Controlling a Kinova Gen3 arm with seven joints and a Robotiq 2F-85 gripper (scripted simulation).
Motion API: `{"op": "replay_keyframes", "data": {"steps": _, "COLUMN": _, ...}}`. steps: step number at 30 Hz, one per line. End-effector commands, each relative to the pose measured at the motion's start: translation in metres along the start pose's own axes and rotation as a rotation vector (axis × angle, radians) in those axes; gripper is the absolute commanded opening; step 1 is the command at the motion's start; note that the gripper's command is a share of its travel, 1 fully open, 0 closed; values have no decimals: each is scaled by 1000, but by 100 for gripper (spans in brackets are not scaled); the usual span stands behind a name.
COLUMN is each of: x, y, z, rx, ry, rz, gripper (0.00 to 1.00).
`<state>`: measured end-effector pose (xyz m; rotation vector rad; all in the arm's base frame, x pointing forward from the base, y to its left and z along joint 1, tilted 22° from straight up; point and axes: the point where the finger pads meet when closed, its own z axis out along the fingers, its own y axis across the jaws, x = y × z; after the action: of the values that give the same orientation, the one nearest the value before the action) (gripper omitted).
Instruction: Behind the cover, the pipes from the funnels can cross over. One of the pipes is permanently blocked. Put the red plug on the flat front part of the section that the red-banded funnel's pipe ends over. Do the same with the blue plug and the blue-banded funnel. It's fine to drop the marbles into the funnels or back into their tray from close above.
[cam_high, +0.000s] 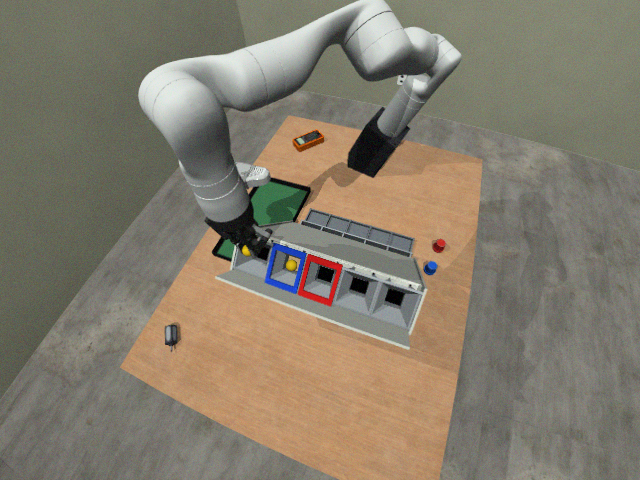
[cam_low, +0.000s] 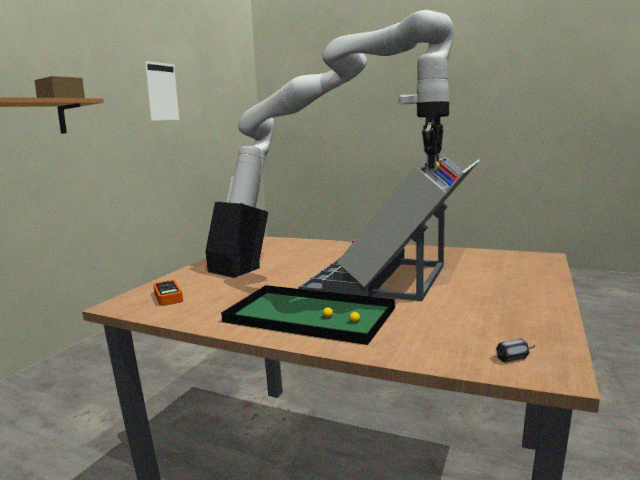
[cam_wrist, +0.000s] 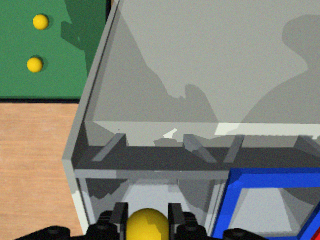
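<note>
My gripper (cam_high: 248, 246) is shut on a yellow marble (cam_wrist: 146, 225) and holds it just above the leftmost, unbanded funnel (cam_high: 253, 260) at the top of the sloped grey cover (cam_low: 392, 227). A second yellow marble (cam_high: 291, 265) sits in the blue-banded funnel (cam_high: 285, 268). The red-banded funnel (cam_high: 321, 279) beside it looks empty. The red plug (cam_high: 438, 245) and blue plug (cam_high: 430, 267) stand on the table to the right of the rack. The row of grey sections (cam_high: 359, 232) lies at the cover's foot.
A green marble tray (cam_low: 309, 313) holds two yellow marbles (cam_low: 327, 312) (cam_low: 354, 316). Two more unbanded funnels (cam_high: 379, 299) sit right of the red one. An orange meter (cam_high: 308, 139), a small dark motor (cam_high: 171, 334) and the black arm base (cam_high: 373, 147) are on the table.
</note>
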<state>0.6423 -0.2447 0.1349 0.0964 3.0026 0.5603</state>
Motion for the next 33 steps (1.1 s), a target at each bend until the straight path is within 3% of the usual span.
{"op": "replay_keyframes", "data": {"steps": 1, "x": 0, "y": 0, "z": 0, "rx": 1, "ry": -3, "rz": 0, "gripper": 0}}
{"op": "replay_keyframes", "data": {"steps": 8, "x": 0, "y": 0, "z": 0, "rx": 1, "ry": -3, "rz": 0, "gripper": 0}}
{"op": "replay_keyframes", "data": {"steps": 9, "x": 0, "y": 0, "z": 0, "rx": 1, "ry": -3, "rz": 1, "gripper": 100}}
{"op": "replay_keyframes", "data": {"steps": 33, "x": 0, "y": 0, "z": 0, "rx": 1, "ry": -3, "rz": 1, "gripper": 100}}
